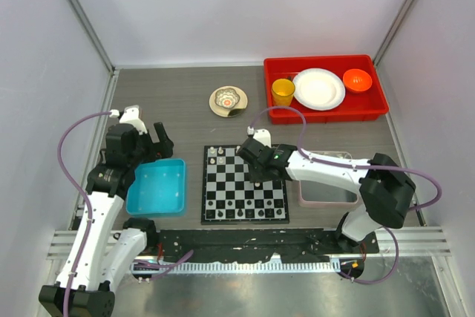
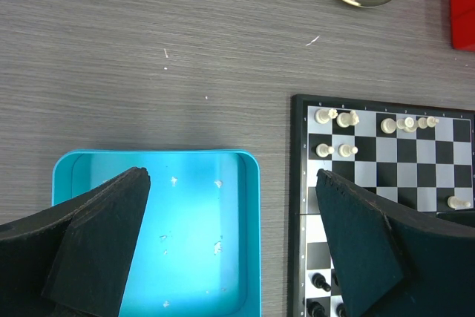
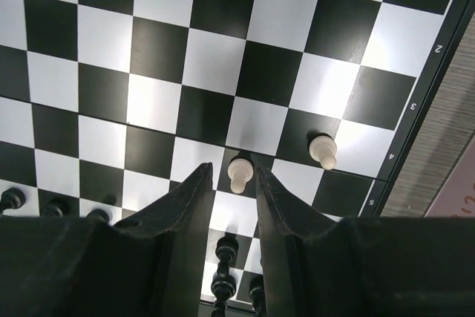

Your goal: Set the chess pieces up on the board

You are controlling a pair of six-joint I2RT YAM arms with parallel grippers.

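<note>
The board (image 1: pixel 245 192) lies between my two arms. Several cream chess pieces (image 1: pixel 217 156) stand at its far left corner, and black pieces (image 1: pixel 223 213) line its near edge. My right gripper (image 1: pixel 257 176) hangs over the board's far middle. In the right wrist view its jaws (image 3: pixel 233 170) stand narrowly open around an upright cream pawn (image 3: pixel 239 174) on a black square, with a thin gap on each side. A second pawn (image 3: pixel 323 151) stands one square diagonally up and to its right. My left gripper (image 2: pixel 231 174) is wide open and holds nothing, above the blue bin (image 2: pixel 252 243).
Only pale specks show on the blue bin's (image 1: pixel 156 187) floor. A pinkish tray (image 1: pixel 326 192) sits right of the board under my right arm. A red tray (image 1: pixel 326 113) at the far right holds a yellow cup, a white plate and an orange bowl. A small dish (image 1: pixel 228 100) stands behind the board.
</note>
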